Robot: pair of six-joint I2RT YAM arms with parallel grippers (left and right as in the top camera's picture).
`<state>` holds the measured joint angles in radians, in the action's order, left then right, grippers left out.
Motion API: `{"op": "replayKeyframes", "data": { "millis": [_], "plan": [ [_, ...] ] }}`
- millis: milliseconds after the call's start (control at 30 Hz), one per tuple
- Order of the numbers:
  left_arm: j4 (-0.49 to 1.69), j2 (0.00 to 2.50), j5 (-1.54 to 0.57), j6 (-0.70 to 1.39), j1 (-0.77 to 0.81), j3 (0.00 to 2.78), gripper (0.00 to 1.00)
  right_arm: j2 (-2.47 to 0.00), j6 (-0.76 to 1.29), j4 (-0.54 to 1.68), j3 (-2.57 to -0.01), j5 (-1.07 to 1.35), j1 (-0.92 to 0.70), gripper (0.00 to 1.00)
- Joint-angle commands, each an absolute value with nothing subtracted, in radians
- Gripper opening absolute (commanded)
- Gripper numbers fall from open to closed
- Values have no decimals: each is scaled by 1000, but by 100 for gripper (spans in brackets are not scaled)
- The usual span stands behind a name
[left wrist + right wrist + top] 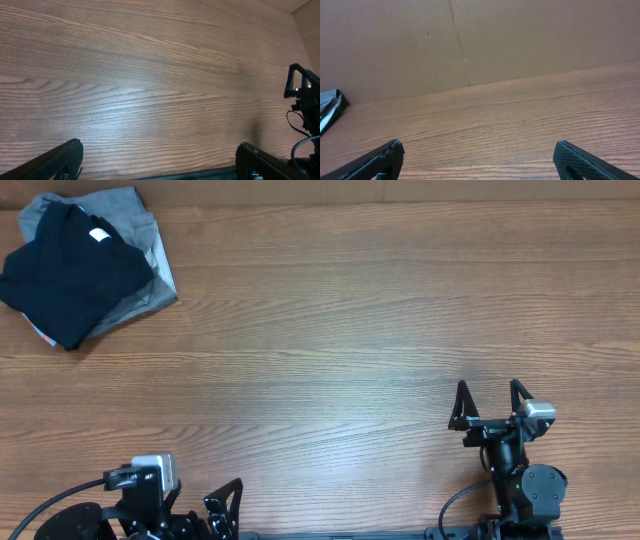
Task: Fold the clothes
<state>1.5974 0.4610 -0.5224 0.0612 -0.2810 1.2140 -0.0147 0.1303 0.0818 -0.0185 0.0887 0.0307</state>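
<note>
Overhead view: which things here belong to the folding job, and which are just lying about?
For the job:
- black T-shirt, crumpled at the table's far left corner
- left gripper, open, holding nothing
- right gripper, open, holding nothing

Just lying about:
- grey garment, under the T-shirt
- table

I see a plain black T-shirt (70,280) with a white neck label (98,235), a grey garment (135,210), and a brown desk (350,330) with streaky wood grain.
</note>
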Motion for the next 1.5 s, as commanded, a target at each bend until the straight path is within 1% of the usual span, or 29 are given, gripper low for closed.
{"op": "replayKeyframes", "data": {
  "millis": [0, 233, 300, 433, 533, 667, 867, 1000, 1167, 1300, 1400, 1467],
  "plan": [
    [1597, 471, -513, 75, -274, 1211, 100, -3, 123, 77, -8, 81, 34, 100],
    [1601, 471, -507, 74, -274, 1211, 100, -3, 123, 77, -8, 80, 34, 100],
    [1613, 471, -455, 75, -274, 1211, 100, -3, 123, 77, -8, 81, 34, 100],
    [1538, 461, -448, 76, -227, 1205, 100, -3, 123, 77, -8, 81, 34, 100],
    [1369, 427, -480, 76, -131, 1154, 100, -3, 123, 77, -8, 81, 34, 100],
    [1066, 328, -487, 75, -39, 979, 100, -3, 123, 77, -8, 81, 34, 100],
    [591, 177, -476, 104, -25, 600, 100, -3, 123, 77, -8, 80, 34, 100],
    [314, 88, -390, 171, 0, 379, 100, -3, 123, 76, -8, 80, 34, 100],
    [112, 2, -261, 286, 20, 171, 100, -3, 123, 77, -8, 80, 34, 100],
    [1, 4, -208, 300, 21, 73, 100, -3, 123, 77, -8, 80, 34, 100],
    [-65, 4, -168, 300, 21, 10, 100, -3, 123, 77, -8, 80, 34, 100],
    [-47, 3, -129, 295, 22, 5, 100, -3, 123, 77, -8, 81, 34, 100]
  ]
}}
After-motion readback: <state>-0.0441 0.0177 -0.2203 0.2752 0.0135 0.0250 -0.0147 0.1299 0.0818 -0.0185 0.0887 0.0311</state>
